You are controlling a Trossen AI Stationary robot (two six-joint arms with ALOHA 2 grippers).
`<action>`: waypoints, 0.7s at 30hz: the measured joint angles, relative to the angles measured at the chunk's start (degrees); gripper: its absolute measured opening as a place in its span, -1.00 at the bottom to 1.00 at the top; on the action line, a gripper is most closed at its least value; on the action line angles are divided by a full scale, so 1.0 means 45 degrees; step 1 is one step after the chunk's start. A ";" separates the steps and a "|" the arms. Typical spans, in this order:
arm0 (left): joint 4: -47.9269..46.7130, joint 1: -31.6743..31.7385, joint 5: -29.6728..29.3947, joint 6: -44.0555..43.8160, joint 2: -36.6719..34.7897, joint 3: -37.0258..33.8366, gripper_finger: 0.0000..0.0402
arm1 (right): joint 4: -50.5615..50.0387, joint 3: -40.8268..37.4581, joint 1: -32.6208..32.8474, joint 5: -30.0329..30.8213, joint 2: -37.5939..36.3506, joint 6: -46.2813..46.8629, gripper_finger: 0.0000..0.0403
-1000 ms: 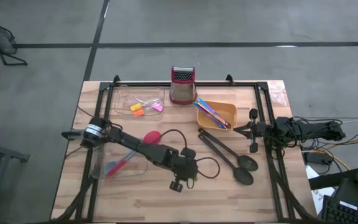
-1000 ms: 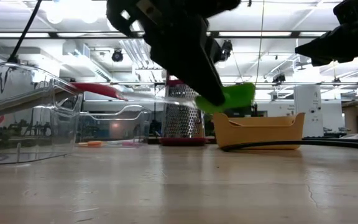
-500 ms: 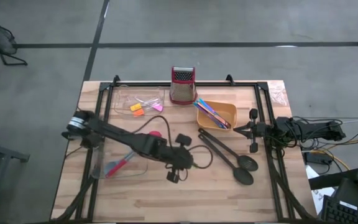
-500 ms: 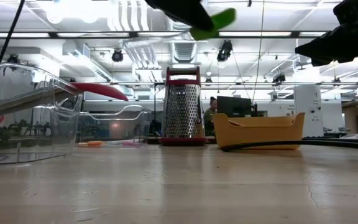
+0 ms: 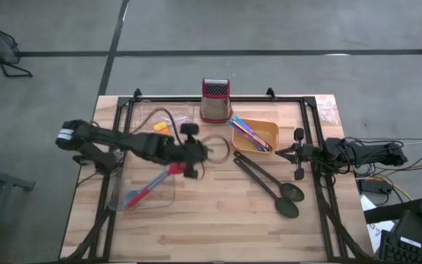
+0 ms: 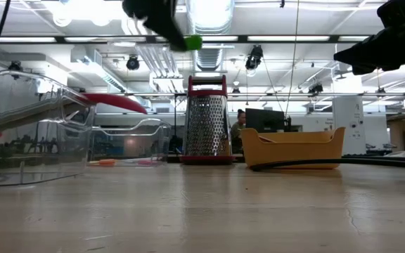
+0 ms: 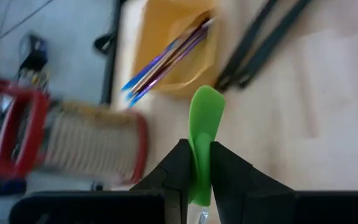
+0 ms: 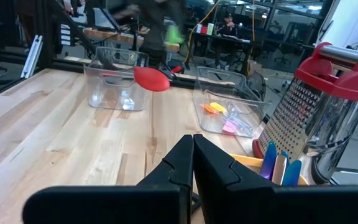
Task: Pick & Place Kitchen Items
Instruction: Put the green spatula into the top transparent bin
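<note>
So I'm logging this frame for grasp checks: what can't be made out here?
- High view: the left pincer is motion-blurred, and only a small tip of the green piece it holds is visible there.
- Low view: only a tip of the green piece shows; the top edge cuts off the arm.
- Left wrist view: the fingers cover the piece's lower end.
- Right pincer: parked at the table's right edge, shut.

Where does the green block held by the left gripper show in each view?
High view: small green tip just right of the left gripper.
Low view: green block at top, left of centre.
Left wrist view: centre, clamped, below the orange bowl.
Right wrist view: blurred green patch at top.
Shared landmark: box grater.
</note>
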 joint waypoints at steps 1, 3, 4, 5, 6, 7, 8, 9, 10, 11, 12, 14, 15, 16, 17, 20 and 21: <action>0.0167 0.0364 -0.0014 0.0002 -0.0314 -0.0427 -0.75 | 0.0000 0.0000 -0.0001 0.0004 0.0000 0.0003 -0.96; 0.0617 0.1138 -0.0033 0.0029 -0.0946 -0.1355 -0.75 | 0.0005 -0.0002 0.0001 0.0000 0.0000 0.0003 -0.96; 0.0979 0.1544 -0.0033 0.0074 -0.1270 -0.1822 -0.75 | 0.0004 0.0001 0.0004 0.0000 0.0000 0.0003 -0.96; 0.1358 0.1984 -0.0033 0.0206 -0.1596 -0.2298 -0.75 | 0.0000 -0.0004 -0.0001 0.0000 0.0000 0.0003 -0.96; 0.1736 0.2420 -0.0032 0.0376 -0.1919 -0.2742 -0.75 | 0.0005 -0.0001 -0.0001 0.0000 0.0000 -0.0002 -0.96; 0.2048 0.2855 -0.0030 0.0558 -0.2257 -0.3170 -0.75 | 0.0005 -0.0003 0.0003 0.0000 0.0000 0.0002 -0.96; 0.2275 0.3320 -0.0035 0.0754 -0.2551 -0.3578 -0.75 | 0.0003 -0.0004 0.0004 0.0000 0.0000 0.0003 -0.96; 0.2470 0.3761 -0.0033 0.0905 -0.2825 -0.3962 -0.75 | 0.0005 0.0001 -0.0001 0.0003 0.0000 0.0000 -0.96; 0.2643 0.4203 -0.0020 0.1007 -0.3064 -0.4325 -0.75 | 0.0005 -0.0002 0.0002 0.0000 0.0000 0.0002 -0.96; 0.2757 0.4647 0.0014 0.1132 -0.3261 -0.4668 -0.75 | 0.0003 -0.0001 0.0001 0.0000 0.0002 0.0003 -0.96; 0.2829 0.5074 0.0016 0.1377 -0.3418 -0.5004 -0.75 | 0.0001 0.0000 0.0000 0.0000 0.0000 -0.0001 -0.96; 0.3159 0.5963 0.0057 0.1825 -0.3659 -0.5673 -0.75 | 0.0000 -0.0004 0.0004 0.0000 0.0000 0.0003 -0.96; 0.3453 0.6354 0.0132 0.1903 -0.3710 -0.5980 -0.75 | 0.0000 0.0001 0.0004 0.0000 0.0000 -0.0001 -0.96; 0.3754 0.6719 0.0391 0.1927 -0.3718 -0.6257 -0.75 | 0.0005 -0.0001 0.0000 0.0000 0.0000 0.0000 -0.96; 0.4010 0.7086 0.0825 0.1946 -0.3715 -0.6519 -0.75 | 0.0003 -0.0002 0.0004 0.0002 0.0000 0.0001 -0.96; 0.4287 0.7931 0.2061 0.1865 -0.3637 -0.7061 -0.75 | 0.0005 0.0000 0.0003 0.0000 0.0000 -0.0001 -0.96; 0.4443 0.8079 0.2308 0.1777 -0.3616 -0.7197 -0.75 | 0.0003 -0.0001 0.0000 0.0000 0.0000 0.0003 -0.96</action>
